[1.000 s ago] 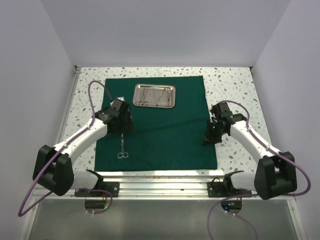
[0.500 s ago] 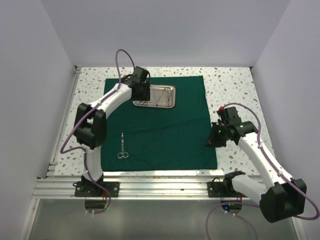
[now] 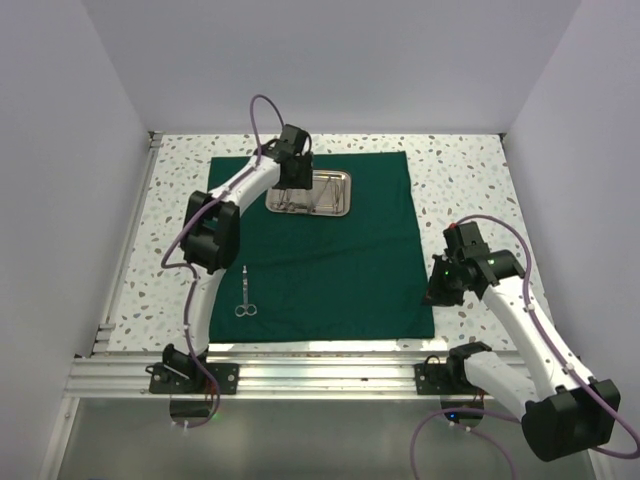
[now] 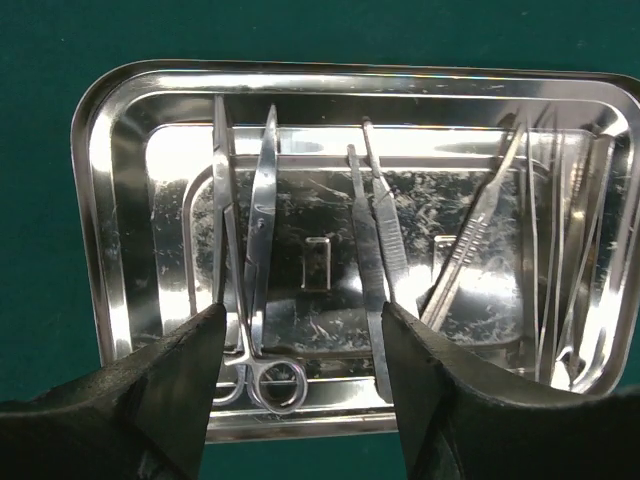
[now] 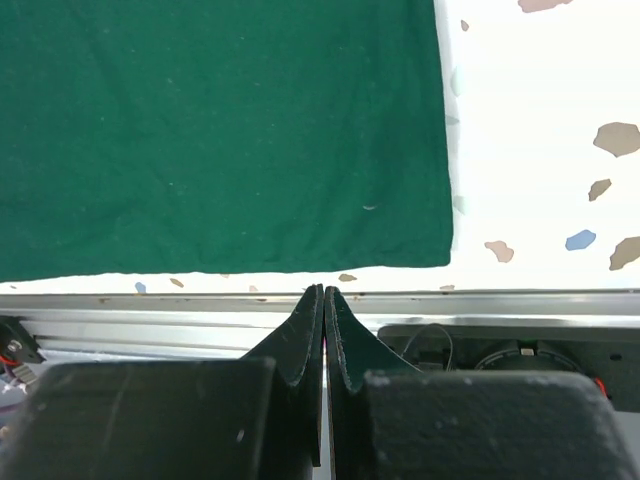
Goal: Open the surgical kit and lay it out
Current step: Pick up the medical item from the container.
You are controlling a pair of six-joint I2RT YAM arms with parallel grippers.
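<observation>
The dark green cloth (image 3: 330, 250) lies spread flat as a large square. The steel tray (image 3: 335, 205) sits on its far part and holds several slim silver instruments, among them ring-handled forceps (image 4: 255, 230) and tweezers (image 4: 372, 250). One pair of scissors (image 3: 244, 292) lies on the cloth's near left. My left gripper (image 3: 292, 183) is open and empty above the tray's left end (image 4: 303, 330). My right gripper (image 3: 437, 292) is shut and empty by the cloth's near right corner (image 5: 325, 292).
The speckled white table (image 3: 470, 190) shows around the cloth (image 5: 200, 130). The aluminium rail (image 3: 320, 365) with the arm bases runs along the near edge. White walls close in the left, right and back.
My left arm has swung from the scissors on the near left cloth up to the tray. My right gripper has drawn back toward the near right, still over the cloth edge.
</observation>
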